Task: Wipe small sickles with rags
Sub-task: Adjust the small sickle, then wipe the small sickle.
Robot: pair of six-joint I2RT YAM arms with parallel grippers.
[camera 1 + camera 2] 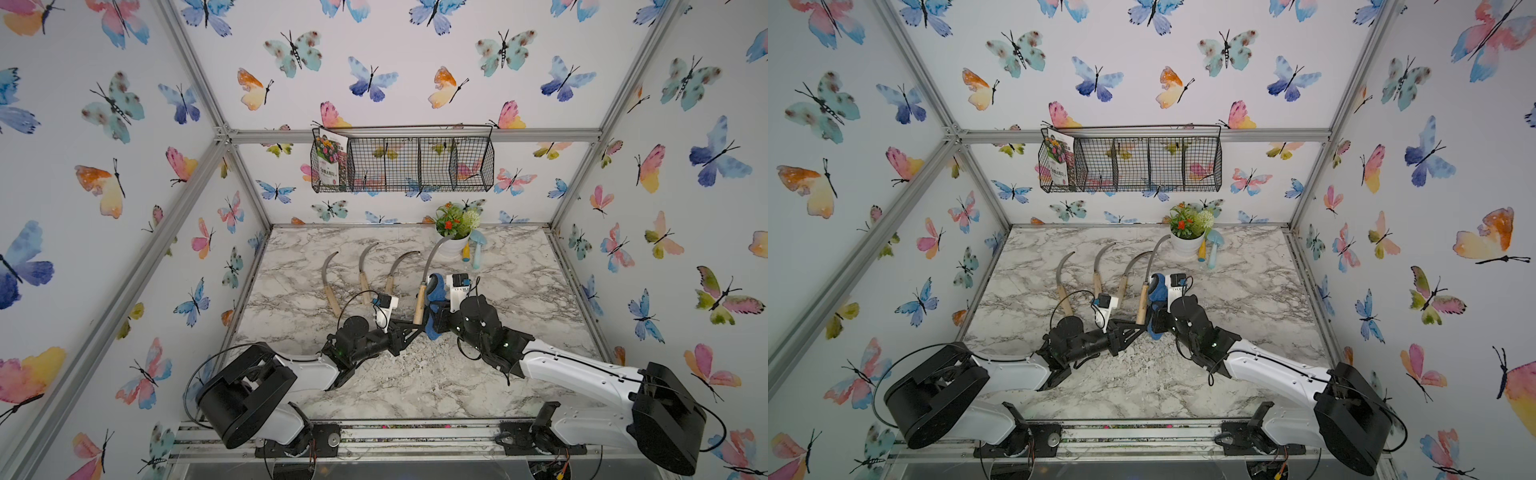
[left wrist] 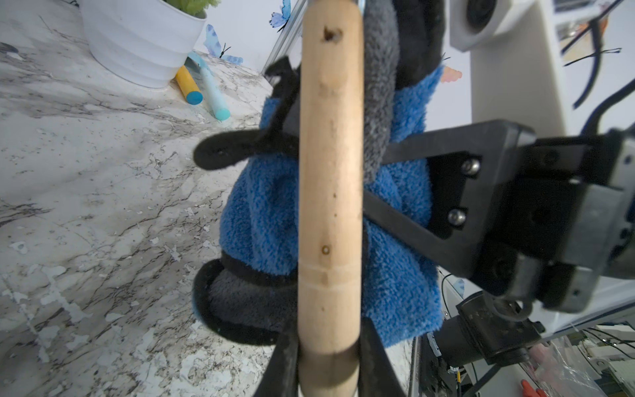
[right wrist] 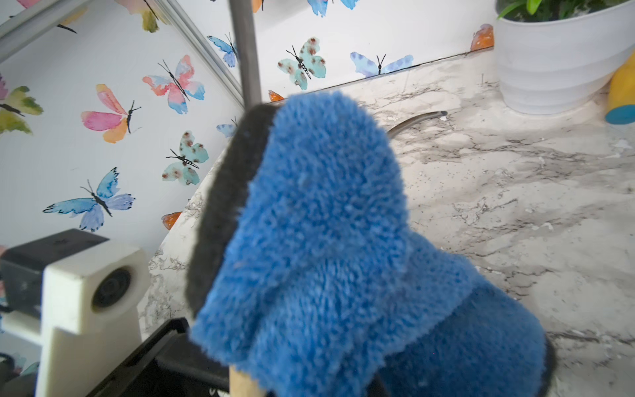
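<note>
Print on the flower packet (image 1: 330, 160) (in the wire basket (image 1: 399, 166)) is unreadable.

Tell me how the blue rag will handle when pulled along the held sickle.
Probably floppy: the rag drapes in soft folds against the sickle. Its thick pile likely grips rather than slips. It looks light, so it should follow the pull without dragging the sickle.

White wallpaper printed with watercolour butterflies (image 1: 370, 79) covers 3 walls, framed by silver aluminium bars (image 1: 548, 135). A black wire basket (image 1: 399, 166) hangs on the back wall above a grey-veined white marble-pattern tabletop (image 1: 532, 282). Lighting is even.
</note>
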